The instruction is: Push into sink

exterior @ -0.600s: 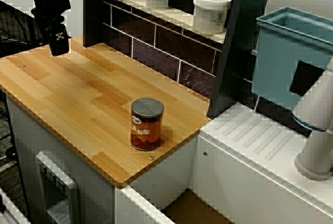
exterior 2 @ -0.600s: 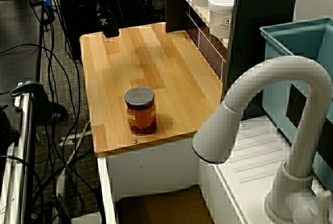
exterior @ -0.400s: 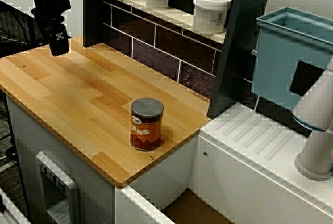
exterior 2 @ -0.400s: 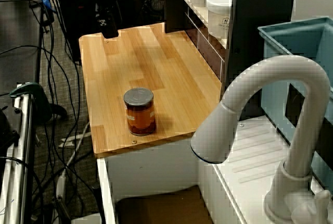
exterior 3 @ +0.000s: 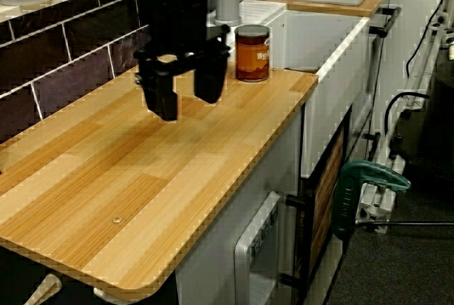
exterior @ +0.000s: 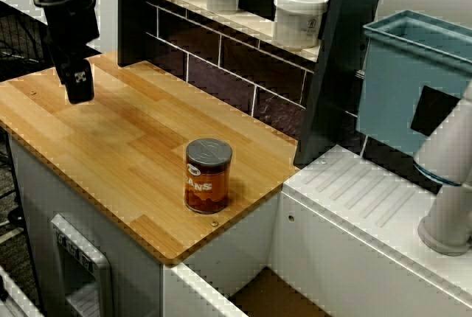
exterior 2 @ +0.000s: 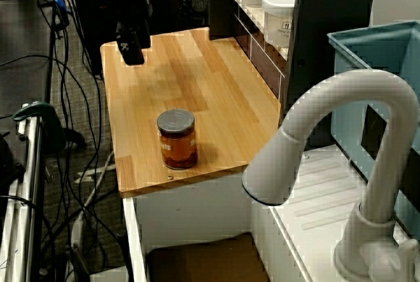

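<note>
Wood counter (exterior: 110,140) carries the can (exterior: 208,175) upright, long axis vertical, lid up, near the edge by the sink (exterior: 276,298). End effector (exterior 3: 186,91) hangs over the counter's far end, well apart from the can, fingers (exterior 3: 162,96) spread, gripping nothing. Sink lies beyond the can.
</note>
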{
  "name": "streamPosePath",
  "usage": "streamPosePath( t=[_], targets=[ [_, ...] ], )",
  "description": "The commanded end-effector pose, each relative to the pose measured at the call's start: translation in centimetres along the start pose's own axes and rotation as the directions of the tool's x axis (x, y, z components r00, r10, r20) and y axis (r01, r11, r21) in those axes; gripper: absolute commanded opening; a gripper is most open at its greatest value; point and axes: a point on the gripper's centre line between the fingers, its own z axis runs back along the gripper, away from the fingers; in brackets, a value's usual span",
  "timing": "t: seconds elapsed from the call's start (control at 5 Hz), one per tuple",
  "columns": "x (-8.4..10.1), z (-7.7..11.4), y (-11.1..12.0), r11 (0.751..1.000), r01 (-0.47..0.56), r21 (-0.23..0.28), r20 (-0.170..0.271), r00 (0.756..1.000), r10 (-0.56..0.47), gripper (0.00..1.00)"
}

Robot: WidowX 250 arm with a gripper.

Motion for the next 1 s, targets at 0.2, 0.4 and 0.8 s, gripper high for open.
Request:
streamPosePath(
  t=[0.2,0.4,0.8],
  targets=[
    [2.1,-0.9,-3.8,0.967,-0.181,0.179,-0.025,0.982,0.189,1.0],
    [3.3,-1.8,-4.7,0.958,-0.221,0.181,-0.03,0.973,0.23,1.0],
    [5.1,-1.6,-7.1,0.972,-0.17,0.162,-0.045,0.983,0.179,1.0]
  ],
)
